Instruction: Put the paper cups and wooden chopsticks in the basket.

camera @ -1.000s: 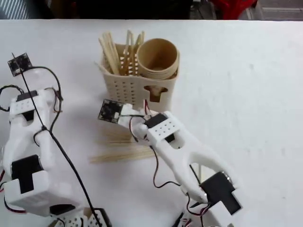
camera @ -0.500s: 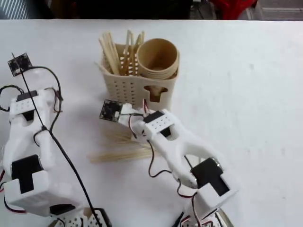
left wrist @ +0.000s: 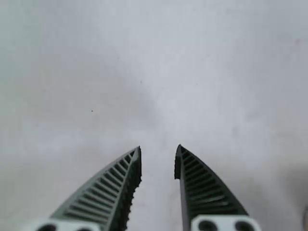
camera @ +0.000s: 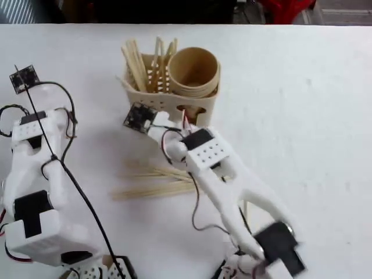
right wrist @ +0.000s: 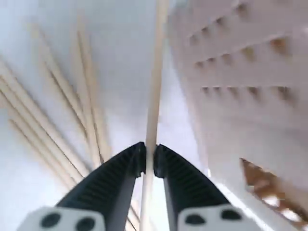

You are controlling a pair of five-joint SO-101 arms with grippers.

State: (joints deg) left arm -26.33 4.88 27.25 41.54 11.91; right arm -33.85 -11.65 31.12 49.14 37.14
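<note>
The right tool (right wrist: 149, 161) is clamped on a single chopstick (right wrist: 154, 91), its jaws drawn in to the width of that thin stick, with most of the length running out ahead of the tips beside the perforated wall of the basket (right wrist: 240, 62). I judge the stick to be light, stiff and smooth. It needs little force, but a pinch set toward one end may let it swing or slide, so a hold nearer its middle would carry it more steadily over the rim. The loose chopsticks (camera: 154, 183) lie flat on the desk (camera: 302, 116) at about 7 o'clock from the basket (camera: 165, 104). They look close-packed, so a pinch could catch a neighbouring stick. The paper cups (camera: 193, 72) sit nested in the basket's 3 o'clock side, light and easily crushed, and the standing chopsticks (camera: 139, 64) lean in its 9 o'clock side. From above, the right arm (camera: 203, 154) covers its own grip, which the right wrist view makes plain. That view in turn cuts off the basket's contents. The left wrist view has the left tool (left wrist: 158, 156) with jaws standing apart and nothing between them, over bare desk. The left arm (camera: 35, 174) sits near the 9 o'clock edge in the high view.
</note>
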